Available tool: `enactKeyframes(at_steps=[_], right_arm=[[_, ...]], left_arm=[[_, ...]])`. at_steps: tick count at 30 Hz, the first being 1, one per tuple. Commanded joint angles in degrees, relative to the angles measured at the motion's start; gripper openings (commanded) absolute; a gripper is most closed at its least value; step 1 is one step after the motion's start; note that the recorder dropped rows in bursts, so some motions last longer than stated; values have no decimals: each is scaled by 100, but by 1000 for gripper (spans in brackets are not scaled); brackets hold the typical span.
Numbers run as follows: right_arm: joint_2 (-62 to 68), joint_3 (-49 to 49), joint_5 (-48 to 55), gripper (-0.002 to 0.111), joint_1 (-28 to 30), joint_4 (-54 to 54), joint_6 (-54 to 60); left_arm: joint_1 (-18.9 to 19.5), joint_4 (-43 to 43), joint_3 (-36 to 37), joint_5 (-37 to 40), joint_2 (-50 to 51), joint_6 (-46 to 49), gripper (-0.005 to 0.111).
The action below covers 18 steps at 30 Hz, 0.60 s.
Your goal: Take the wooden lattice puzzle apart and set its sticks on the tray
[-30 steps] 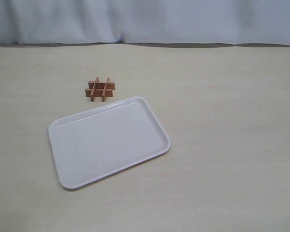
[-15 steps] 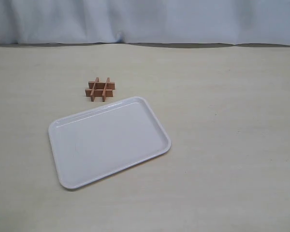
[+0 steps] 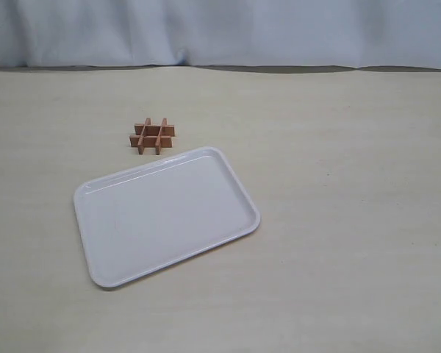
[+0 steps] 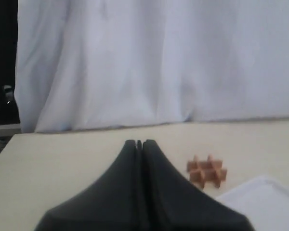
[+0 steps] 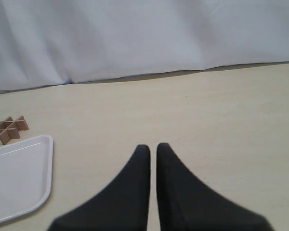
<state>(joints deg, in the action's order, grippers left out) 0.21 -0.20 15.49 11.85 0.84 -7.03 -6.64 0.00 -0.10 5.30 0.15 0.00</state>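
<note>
- The wooden lattice puzzle (image 3: 152, 136) is seen assembled, its four sticks interlocked in a hash shape, lying flat on the table (image 3: 338, 184).
- The puzzle is placed just beyond the tray's far long edge, near its far corner, close to the rim but apart from it.
- The table is shown as a pale beige surface with a faint grain, filling most of the exterior view.
- A white cloth (image 3: 220, 29) is hung in soft folds behind the table's far edge, and a thin dark strip is seen where the two meet.
- The tray (image 3: 239, 187) is laid flat and turned at an angle to the table's edge. Its white floor is seen bare from rim to rim.
- The left gripper (image 4: 139, 143) is held above the table with its dark fingers pressed together, and nothing is gripped.
- The right gripper (image 5: 152, 147) is closed to a thin slit, with nothing between the fingers. It is kept well apart from the puzzle.
</note>
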Motion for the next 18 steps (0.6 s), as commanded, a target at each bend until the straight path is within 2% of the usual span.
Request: enactKeyframes(at_steps=[1, 5, 8, 10, 14, 18], right_arm=[[-21, 20, -59, 5, 30, -5, -1], [-21, 20, -59, 5, 30, -5, -1], [-21, 20, -59, 5, 30, -5, -1], [-21, 20, -59, 5, 30, -5, -1], [-21, 20, -59, 5, 30, -5, -1], [-21, 20, -59, 5, 30, -5, -1]], left_arm=[[-8, -1286, 10, -951, -15, -61, 0], [-8, -2423, 10, -1616, -15, -317, 0], [-8, -2600, 10, -2476, -15, -564, 0], [-8, -2487, 10, -3176, -15, -782, 0], [-8, -1599, 10, -4591, -15, -1532, 0], [3, -985, 10, -5417, -15, -1747, 0]])
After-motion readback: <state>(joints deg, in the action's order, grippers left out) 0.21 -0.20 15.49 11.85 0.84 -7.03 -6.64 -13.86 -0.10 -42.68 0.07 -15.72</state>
